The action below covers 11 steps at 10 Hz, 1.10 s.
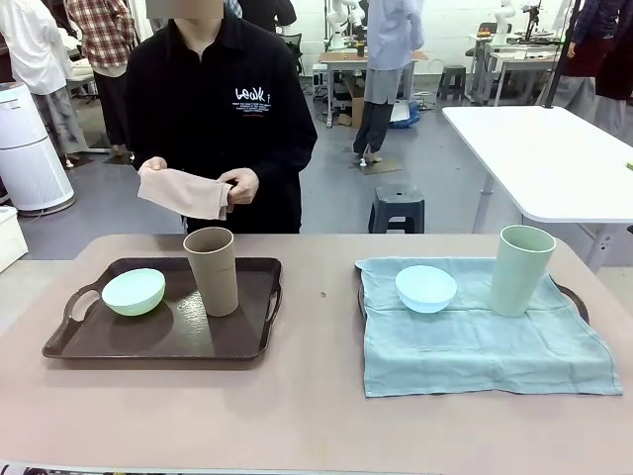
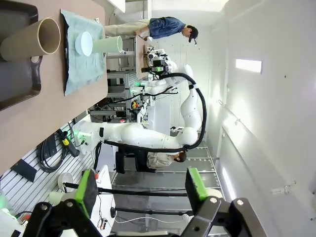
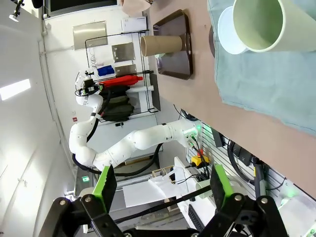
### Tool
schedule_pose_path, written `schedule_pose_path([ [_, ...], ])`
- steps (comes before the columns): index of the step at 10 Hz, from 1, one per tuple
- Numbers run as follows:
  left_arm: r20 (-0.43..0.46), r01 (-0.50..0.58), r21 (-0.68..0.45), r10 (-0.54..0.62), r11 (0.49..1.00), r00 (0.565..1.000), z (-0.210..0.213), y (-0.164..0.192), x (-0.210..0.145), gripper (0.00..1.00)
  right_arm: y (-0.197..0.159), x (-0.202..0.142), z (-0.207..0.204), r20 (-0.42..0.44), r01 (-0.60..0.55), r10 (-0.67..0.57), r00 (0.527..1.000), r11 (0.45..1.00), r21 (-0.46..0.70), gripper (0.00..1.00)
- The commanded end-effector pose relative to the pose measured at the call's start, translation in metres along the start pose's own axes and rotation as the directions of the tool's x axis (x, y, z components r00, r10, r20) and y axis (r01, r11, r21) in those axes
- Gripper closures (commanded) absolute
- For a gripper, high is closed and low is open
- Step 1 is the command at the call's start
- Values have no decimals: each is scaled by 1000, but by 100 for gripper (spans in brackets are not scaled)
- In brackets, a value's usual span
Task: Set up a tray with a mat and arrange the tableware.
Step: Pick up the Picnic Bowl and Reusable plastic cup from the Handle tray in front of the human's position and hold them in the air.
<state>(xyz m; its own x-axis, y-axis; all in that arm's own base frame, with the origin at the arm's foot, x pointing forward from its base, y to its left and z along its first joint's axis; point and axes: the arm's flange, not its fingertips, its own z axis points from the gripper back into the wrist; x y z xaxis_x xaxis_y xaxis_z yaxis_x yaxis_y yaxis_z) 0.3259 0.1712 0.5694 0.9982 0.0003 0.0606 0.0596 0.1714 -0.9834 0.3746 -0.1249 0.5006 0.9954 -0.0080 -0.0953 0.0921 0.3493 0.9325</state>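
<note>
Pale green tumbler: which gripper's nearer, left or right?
Right. The right gripper has the tumbler large and close ahead; the left gripper sees it small and far, beyond the brown tray.

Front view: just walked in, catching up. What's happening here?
A person holds a beige cloth. The brown tray, no mat, carries the mint green bowl and tan tumbler. The other tray has a teal mat under the light blue bowl and pale green tumbler. The left gripper and right gripper hold nothing, jaws open.
</note>
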Motion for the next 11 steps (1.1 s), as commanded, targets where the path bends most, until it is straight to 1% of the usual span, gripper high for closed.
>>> schedule_pose_path([
  [1,4,-6,-18,6,1000,1000,1,-6,0,6,1,2,2,-4,-3,3,1000,1000,12,0],
  [6,4,-6,-18,6,1000,1000,1,-6,0,6,1,2,2,-4,-3,3,1000,1000,12,0],
  [7,0,0,0,0,1000,1000,0,0,0,6,0,0,0,0,0,0,1000,1000,0,0],
  [8,14,144,221,-151,965,988,-16,-21,-10,6,24,3,-24,-35,-139,135,990,976,-165,0],
  [9,-55,216,398,-212,891,976,-36,-37,-13,6,50,17,-51,-121,-290,267,956,919,-267,0],
  [10,-113,198,579,-163,791,980,-50,-48,-2,6,73,46,-82,-124,-324,299,946,890,-321,0],
  [11,-108,156,715,-113,682,988,-52,-55,13,6,93,70,-113,-104,-380,367,924,857,-347,0],
])
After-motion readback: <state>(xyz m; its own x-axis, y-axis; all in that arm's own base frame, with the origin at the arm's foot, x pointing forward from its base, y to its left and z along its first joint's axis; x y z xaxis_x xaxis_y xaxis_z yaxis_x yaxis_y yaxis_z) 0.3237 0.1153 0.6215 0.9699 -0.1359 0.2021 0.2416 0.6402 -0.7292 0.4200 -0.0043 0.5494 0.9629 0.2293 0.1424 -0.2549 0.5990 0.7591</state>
